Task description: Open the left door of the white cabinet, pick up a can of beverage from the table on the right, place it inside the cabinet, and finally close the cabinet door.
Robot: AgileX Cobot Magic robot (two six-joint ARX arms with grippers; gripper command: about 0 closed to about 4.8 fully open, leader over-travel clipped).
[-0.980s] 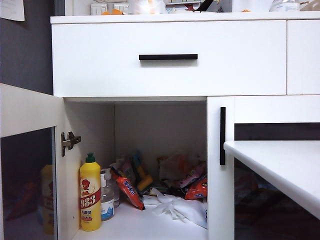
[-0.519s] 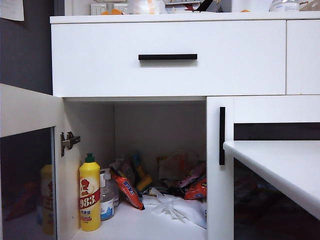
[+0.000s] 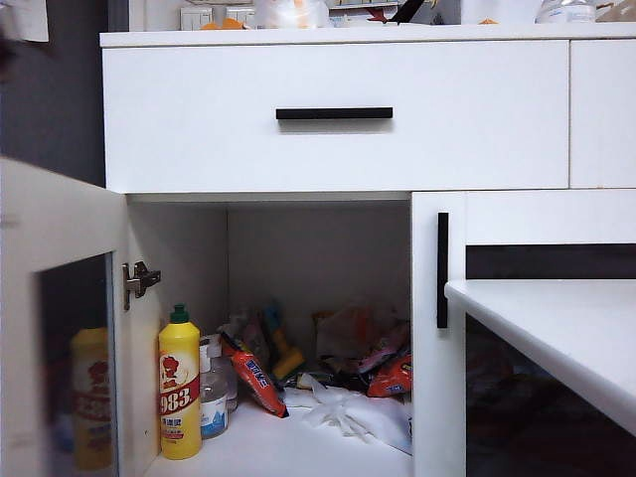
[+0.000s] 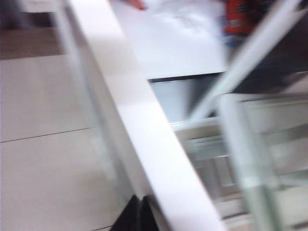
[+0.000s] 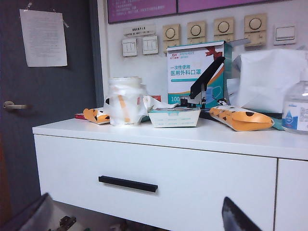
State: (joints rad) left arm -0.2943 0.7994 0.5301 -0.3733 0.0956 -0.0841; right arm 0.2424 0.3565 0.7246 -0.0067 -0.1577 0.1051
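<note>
The white cabinet (image 3: 199, 129) fills the exterior view. Its left door (image 3: 60, 229) stands swung open at the left, dark glass below a white frame. The table (image 3: 566, 318) juts in from the right. The can of beverage is out of view. Neither gripper shows in the exterior view. In the blurred left wrist view, my left gripper (image 4: 139, 216) is shut with nothing in it, close beside the door's white edge (image 4: 144, 130). My right gripper (image 5: 134, 198) is wide open and empty, level with the cabinet's drawer front (image 5: 192, 178).
Inside the cabinet stand a yellow bottle (image 3: 179, 388), snack packets (image 3: 258, 383) and crumpled white paper (image 3: 348, 407). The neighbouring door (image 3: 437, 397) is shut, with its black handle (image 3: 442, 268). A mask box (image 5: 195, 72) and a wrapped jar (image 5: 125, 101) sit on the cabinet top.
The open left door has swung a little: its outer frame now shows at the left edge, and the bottle's reflection in its glass has shifted.
</note>
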